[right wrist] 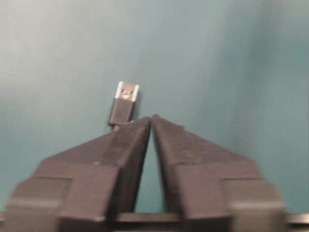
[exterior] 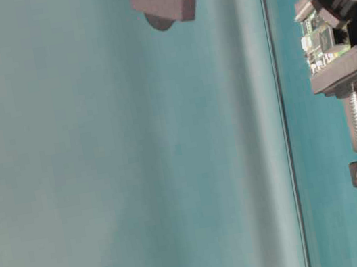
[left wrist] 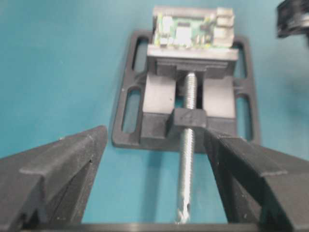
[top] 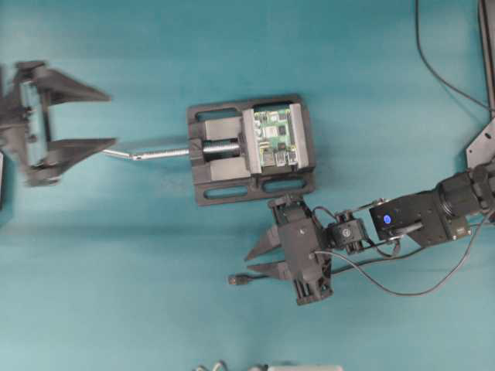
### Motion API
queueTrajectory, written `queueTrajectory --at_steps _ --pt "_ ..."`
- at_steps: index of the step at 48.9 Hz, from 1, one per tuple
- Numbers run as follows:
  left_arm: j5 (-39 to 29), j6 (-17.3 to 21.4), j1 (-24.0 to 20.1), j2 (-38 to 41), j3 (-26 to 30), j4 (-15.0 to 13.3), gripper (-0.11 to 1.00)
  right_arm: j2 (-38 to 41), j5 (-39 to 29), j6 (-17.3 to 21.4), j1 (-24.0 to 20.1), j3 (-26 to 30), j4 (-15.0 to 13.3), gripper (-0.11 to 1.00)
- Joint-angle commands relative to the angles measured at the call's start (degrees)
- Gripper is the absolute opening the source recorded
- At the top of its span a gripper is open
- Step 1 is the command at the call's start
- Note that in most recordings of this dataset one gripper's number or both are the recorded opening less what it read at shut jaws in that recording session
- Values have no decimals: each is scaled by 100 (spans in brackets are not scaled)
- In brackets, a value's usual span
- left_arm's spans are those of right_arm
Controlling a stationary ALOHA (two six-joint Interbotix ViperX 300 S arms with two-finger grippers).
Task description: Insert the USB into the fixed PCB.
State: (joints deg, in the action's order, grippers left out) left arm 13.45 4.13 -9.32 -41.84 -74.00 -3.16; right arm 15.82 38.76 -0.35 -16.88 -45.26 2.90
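The USB [top: 238, 280] lies flat on the teal table, and its thin black cable trails off to the right under my right arm. My right gripper [top: 248, 264] hovers just over it. In the right wrist view the USB [right wrist: 124, 103] rests just past the left fingertip, outside the jaws. There my right gripper [right wrist: 152, 118] has its tips together with nothing between them. The fixed PCB [top: 277, 137] is a green board clamped in the vise; it also shows as the PCB [left wrist: 186, 30] and the PCB [exterior: 317, 42]. My left gripper [top: 112, 120] stands wide open and empty at the far left. Seen from its own wrist, the left gripper [left wrist: 154, 134] straddles the vise's screw rod without touching it.
A black vise [top: 220, 166] sits mid-table, and its silver screw rod [top: 158, 154] points toward my left gripper. A black cable [top: 433, 66] runs along the top right. Something white [top: 305, 368] pokes in at the bottom edge.
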Motion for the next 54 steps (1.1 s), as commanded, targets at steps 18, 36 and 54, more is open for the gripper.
queueTrajectory --at_steps 18,36,54 --pt "-1652 9 44 -2681 -932 9 96 334 0 -97 -325 431 475 49" --pt "-1477 0 44 -2391 -976 9 96 369 18 -1239 -563 439 2021 49" --pt "-1415 9 18 -2364 -1002 9 96 475 70 -1380 -879 448 2637 49"
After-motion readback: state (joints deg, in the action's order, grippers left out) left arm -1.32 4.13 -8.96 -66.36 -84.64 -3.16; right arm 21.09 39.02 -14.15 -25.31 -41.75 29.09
